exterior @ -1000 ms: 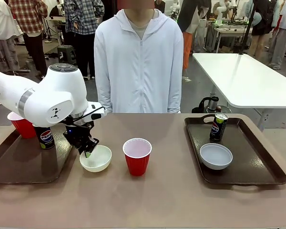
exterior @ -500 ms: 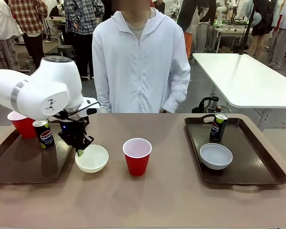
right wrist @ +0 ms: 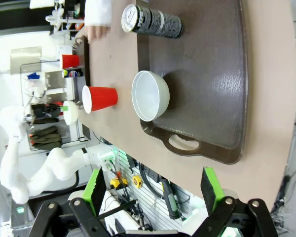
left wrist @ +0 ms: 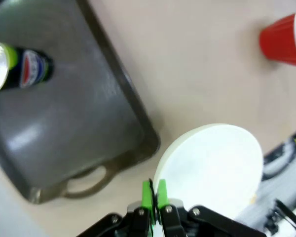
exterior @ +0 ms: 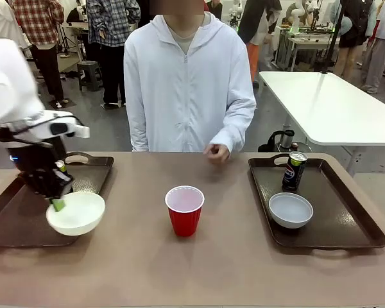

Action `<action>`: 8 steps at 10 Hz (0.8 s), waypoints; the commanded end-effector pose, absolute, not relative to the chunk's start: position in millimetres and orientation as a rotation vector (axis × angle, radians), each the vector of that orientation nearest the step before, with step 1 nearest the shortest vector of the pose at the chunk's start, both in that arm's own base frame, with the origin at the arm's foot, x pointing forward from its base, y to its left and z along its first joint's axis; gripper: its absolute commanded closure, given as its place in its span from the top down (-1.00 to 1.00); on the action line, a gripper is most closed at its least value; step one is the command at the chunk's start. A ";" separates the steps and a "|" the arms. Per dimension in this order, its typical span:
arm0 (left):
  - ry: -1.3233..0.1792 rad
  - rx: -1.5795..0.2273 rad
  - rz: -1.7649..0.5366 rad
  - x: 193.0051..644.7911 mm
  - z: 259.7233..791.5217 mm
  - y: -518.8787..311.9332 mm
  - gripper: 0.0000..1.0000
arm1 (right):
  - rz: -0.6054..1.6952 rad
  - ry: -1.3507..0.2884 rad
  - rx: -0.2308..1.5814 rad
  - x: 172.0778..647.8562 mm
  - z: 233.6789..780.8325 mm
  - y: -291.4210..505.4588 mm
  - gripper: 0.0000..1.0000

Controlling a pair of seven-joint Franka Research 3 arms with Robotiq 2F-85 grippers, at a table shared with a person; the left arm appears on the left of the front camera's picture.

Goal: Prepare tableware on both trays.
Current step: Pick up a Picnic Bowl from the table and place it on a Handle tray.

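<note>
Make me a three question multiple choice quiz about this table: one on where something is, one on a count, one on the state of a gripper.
1. Where does the red cup nearest the camera stand?
A. on the right tray
B. on the bare table between the trays
C. inside a bowl

2. How many items lie on the right tray?
A. two
B. three
C. none

3. What is the left gripper doing?
A. hanging open
B. shut on a can
C. shut on the cream-white bowl

Answers: 1 B, tabletop shows all round it. 2 A, a can and a pale bowl. 3 C, green pads pinch the rim in the left wrist view.
</note>
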State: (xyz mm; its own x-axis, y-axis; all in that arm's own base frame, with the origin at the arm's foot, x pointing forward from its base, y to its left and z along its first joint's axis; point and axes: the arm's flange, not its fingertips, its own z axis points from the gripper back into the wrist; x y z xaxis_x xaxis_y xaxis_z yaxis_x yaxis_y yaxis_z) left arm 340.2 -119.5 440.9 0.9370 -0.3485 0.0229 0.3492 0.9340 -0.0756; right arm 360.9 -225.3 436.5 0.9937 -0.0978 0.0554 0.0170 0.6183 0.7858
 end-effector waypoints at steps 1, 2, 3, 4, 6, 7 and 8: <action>-0.052 -0.134 -0.351 314.2 444.4 -92.6 -1.00 | -0.054 -0.100 0.905 356.8 435.4 -223.2 1.00; -0.053 -0.151 -0.326 311.6 440.3 -78.3 -1.00 | -0.054 -0.100 0.905 356.8 435.4 -223.2 1.00; -0.051 -0.160 -0.284 314.4 431.8 -60.8 -1.00 | -0.054 -0.100 0.905 356.8 435.4 -223.2 1.00; -0.051 -0.154 -0.238 317.0 424.6 -45.2 -1.00 | -0.054 -0.100 0.905 356.8 435.4 -223.2 1.00; -0.037 -0.132 -0.149 324.3 407.5 -17.4 -1.00 | -0.054 -0.100 0.905 356.8 435.4 -223.2 1.00; -0.020 -0.123 -0.105 331.1 399.0 -1.6 -1.00 | -0.054 -0.100 0.905 356.8 435.4 -223.2 1.00; -0.017 -0.102 -0.091 335.4 393.0 9.1 -1.00 | -0.054 -0.100 0.905 356.8 435.4 -223.2 1.00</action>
